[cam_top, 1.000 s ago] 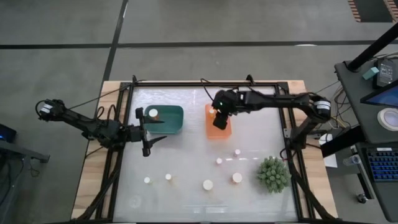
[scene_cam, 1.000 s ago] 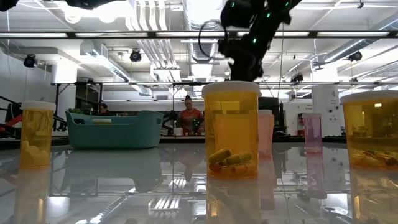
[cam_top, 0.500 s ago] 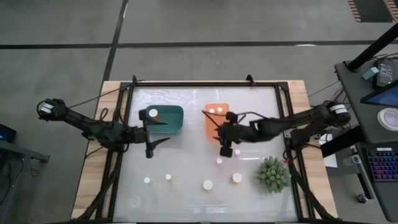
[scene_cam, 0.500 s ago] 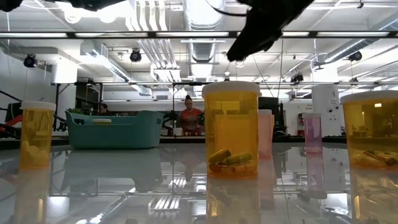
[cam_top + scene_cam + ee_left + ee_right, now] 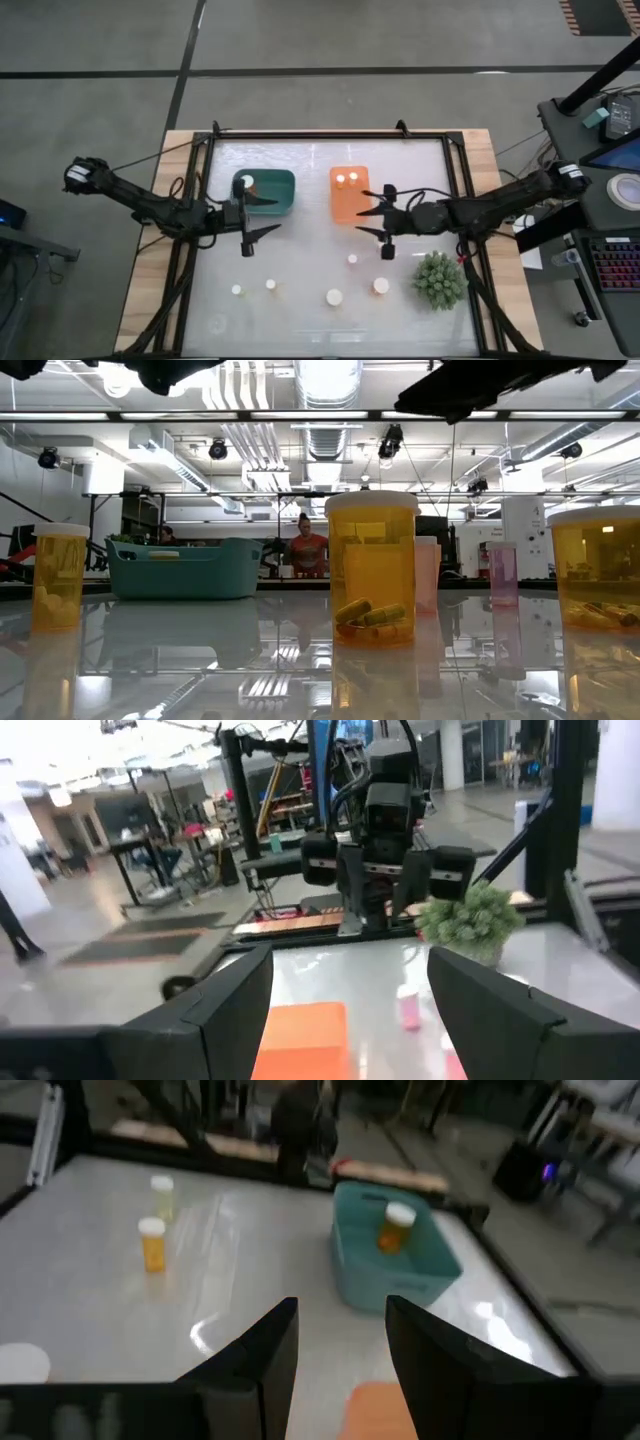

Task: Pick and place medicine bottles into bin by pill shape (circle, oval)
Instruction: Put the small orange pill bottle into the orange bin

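Note:
Several amber medicine bottles with white caps stand upright on the white table, among them ones at the near left, near middle and near right. One bottle stands in the teal bin. Two bottles stand in the orange bin. My right gripper is open and empty at the orange bin's near right corner, pointing left. My left gripper is open and empty just near of the teal bin, pointing right.
A spiky green plant stands at the near right. A bottle stands close beside my right gripper's near side, another a little nearer. The black frame runs round the table. The low view shows bottles close to the camera.
My right gripper has left its place over the orange bin and gone toward the table's near and right edges, turning level so that it points left. Two white caps now show in the orange bin where the gripper had covered it.

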You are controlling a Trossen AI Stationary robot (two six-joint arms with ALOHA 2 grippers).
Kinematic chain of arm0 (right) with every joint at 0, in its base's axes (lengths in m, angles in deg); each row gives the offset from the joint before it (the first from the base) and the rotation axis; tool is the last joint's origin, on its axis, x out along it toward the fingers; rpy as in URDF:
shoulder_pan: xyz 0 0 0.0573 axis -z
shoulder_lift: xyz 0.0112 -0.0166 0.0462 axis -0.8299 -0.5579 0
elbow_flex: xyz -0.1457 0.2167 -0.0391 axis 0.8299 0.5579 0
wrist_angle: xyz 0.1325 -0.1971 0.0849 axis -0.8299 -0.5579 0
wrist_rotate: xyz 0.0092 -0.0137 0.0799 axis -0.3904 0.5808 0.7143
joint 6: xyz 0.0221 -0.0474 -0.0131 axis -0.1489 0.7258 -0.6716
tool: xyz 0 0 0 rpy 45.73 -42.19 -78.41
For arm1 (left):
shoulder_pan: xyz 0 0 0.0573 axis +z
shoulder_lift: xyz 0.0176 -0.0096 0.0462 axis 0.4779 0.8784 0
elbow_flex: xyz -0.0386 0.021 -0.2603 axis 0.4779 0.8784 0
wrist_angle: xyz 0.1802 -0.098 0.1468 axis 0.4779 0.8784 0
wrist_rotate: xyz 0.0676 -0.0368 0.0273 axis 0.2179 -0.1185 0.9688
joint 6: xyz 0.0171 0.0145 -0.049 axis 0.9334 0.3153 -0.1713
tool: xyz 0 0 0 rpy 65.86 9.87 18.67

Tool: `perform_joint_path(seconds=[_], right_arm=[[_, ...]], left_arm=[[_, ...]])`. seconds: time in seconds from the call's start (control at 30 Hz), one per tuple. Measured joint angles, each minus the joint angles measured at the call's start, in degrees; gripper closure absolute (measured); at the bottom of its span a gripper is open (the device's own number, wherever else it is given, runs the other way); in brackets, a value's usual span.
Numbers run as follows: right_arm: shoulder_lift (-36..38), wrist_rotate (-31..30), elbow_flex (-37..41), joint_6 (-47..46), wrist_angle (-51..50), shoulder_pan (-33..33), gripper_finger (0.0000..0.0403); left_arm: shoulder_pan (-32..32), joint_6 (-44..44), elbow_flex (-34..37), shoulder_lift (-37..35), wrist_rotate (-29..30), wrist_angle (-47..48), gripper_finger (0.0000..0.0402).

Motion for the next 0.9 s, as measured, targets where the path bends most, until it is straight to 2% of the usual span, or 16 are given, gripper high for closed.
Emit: perform_joint_path(seconds=[0.2,0.47,0.6,0.73,0.9], right_arm=[[4.20,4.28,7.69,4.46,13.41,0.00,0.0257],[8.32,7.07,12.35,6.18,16.80,0.00,0.0257],[8.62,10.58,14.35,8.25,21.08,0.00,0.0257],[9.36,10.76,16.64,8.87,26.08,0.02,0.0257],[10.70,10.50,17.46,8.76,26.69,0.02,0.0257]], left_arm=[[0.04,-6.82,-2.68,5.00,0.00,-1.24,0.0151],[0.04,-7.86,-11.41,12.53,-0.04,1.85,0.0151],[0.02,-10.39,-18.83,15.75,-0.07,11.95,0.0151],[0.02,-14.83,-27.06,19.37,-0.07,24.35,0.0151],[-0.06,-20.92,-36.10,24.22,-0.82,39.84,0.0151]])
